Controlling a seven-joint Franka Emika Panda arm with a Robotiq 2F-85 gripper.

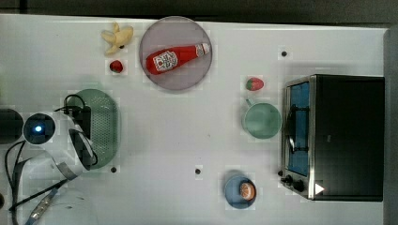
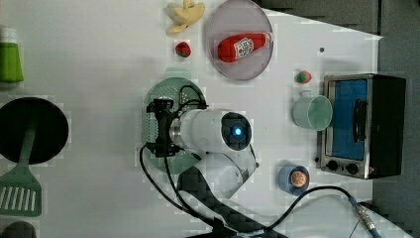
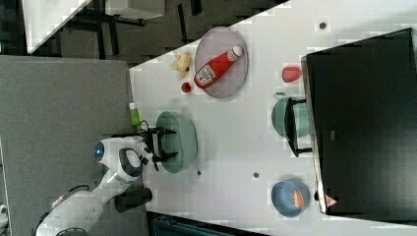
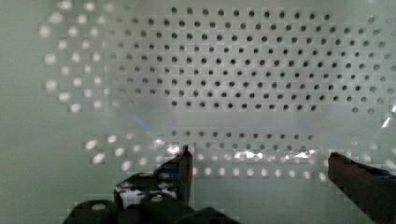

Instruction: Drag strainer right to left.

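A: On the white tabletop (image 1: pixel 178 140), near the top view's left edge, lies one pale mint-green oval plastic strainer (image 1: pixel 105 122) with a grid of small holes, and the white robot arm's black gripper (image 1: pixel 84 133) hangs right over it.

B: Is anything held?

A: No. In the wrist view the two dark fingers (image 4: pixel 184 170) stand spread wide with nothing between them, their tips down inside the perforated basin (image 4: pixel 233 70); whether they touch the plastic I cannot tell.

B: Any writing?

A: One red plastic ketchup bottle (image 1: pixel 174 58) with a white cap lies on its side on one round grey plate (image 1: pixel 155 33). It has a white label with a red mark, but the lettering is probably too small to read. A small white triangle mark (image 1: pixel 319 188) shows on the corner of one black and silver toaster oven (image 1: pixel 347 136) with a blue-tinted door.

B: Count the rest.

A: One round mint-green mug (image 1: pixel 262 120) beside the oven door. Two red toy strawberries, one (image 1: pixel 254 84) just above the mug in the top view, one (image 1: pixel 116 66) below one peeled yellow toy banana (image 1: pixel 117 37). One blue bowl (image 1: pixel 239 190) with an orange-coloured piece inside. In the left view, one black round pan (image 2: pixel 32 130), one green slotted spatula (image 2: pixel 20 191) and one green bottle (image 2: pixel 10 59) sit along the left view's left side
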